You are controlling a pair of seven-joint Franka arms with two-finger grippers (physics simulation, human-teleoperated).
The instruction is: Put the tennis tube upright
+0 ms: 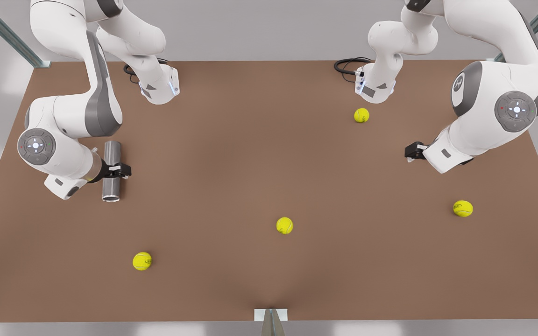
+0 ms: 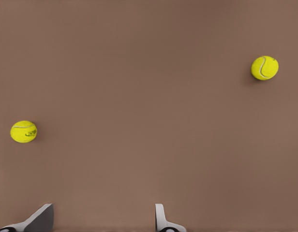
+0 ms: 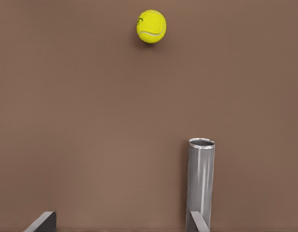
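The tennis tube [image 1: 111, 158] is a grey metallic cylinder lying flat near the table's edge at the front view's left, its hollow end [image 1: 110, 198] toward the front. In the right wrist view the tube [image 3: 201, 179] lies lengthwise with its open rim away from the camera. My right gripper [image 1: 118, 171] hovers over the tube's middle, open wide [image 3: 120, 223]; one fingertip [image 3: 198, 221] lines up with the tube, the other stands well off to the side. My left gripper [image 1: 411, 151] waits at the front view's right, open [image 2: 103, 223] over bare table.
Several yellow-green tennis balls lie loose on the brown table [image 1: 231, 154]: one at the back [image 1: 361, 115], one mid-front [image 1: 284, 225], one front left [image 1: 142, 261], one at the right [image 1: 463, 208]. A ball [image 3: 151, 26] lies beyond the tube's open end.
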